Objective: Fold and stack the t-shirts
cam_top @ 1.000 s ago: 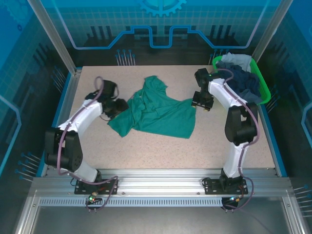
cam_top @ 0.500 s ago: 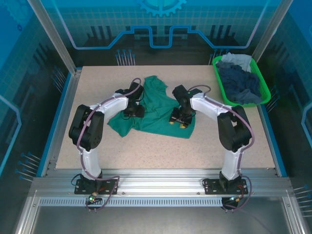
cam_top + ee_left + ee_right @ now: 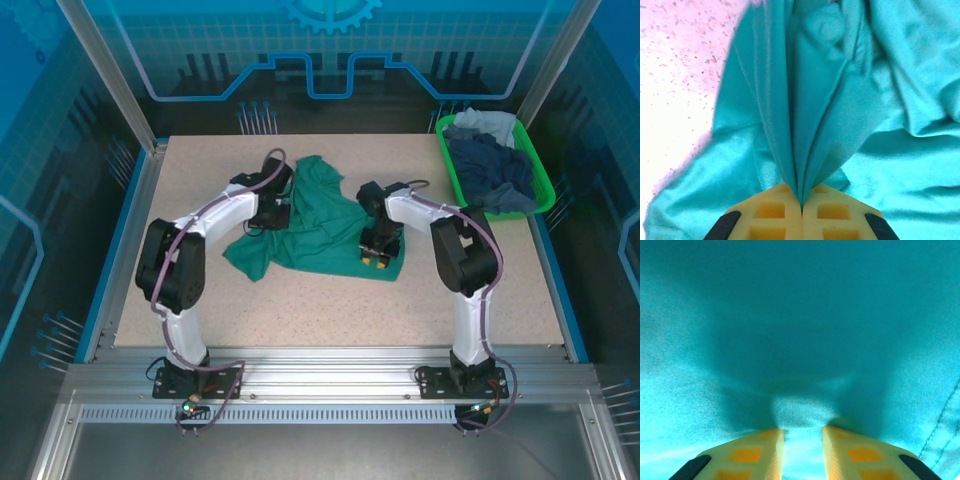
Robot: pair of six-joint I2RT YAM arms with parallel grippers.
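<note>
Teal t-shirt (image 3: 325,228) crumpled; left fingers (image 3: 774,216) clamped on bunched fold at 9 o'clock, right fingers (image 3: 756,451) slightly apart at 4 o'clock. Risk: right closing on too little cloth, then slipping.

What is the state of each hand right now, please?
Left hand: closed, pinching a fold of the teal-green t-shirt.
Right hand: open a little, pressed onto the same t-shirt, with cloth bunched in the gap.

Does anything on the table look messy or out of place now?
The teal-green t-shirt lies crumpled and skewed on the table, not spread flat. The left gripper is shut on a bunched ridge of it; the right gripper presses on it, a pucker between its parted jaws.
</note>
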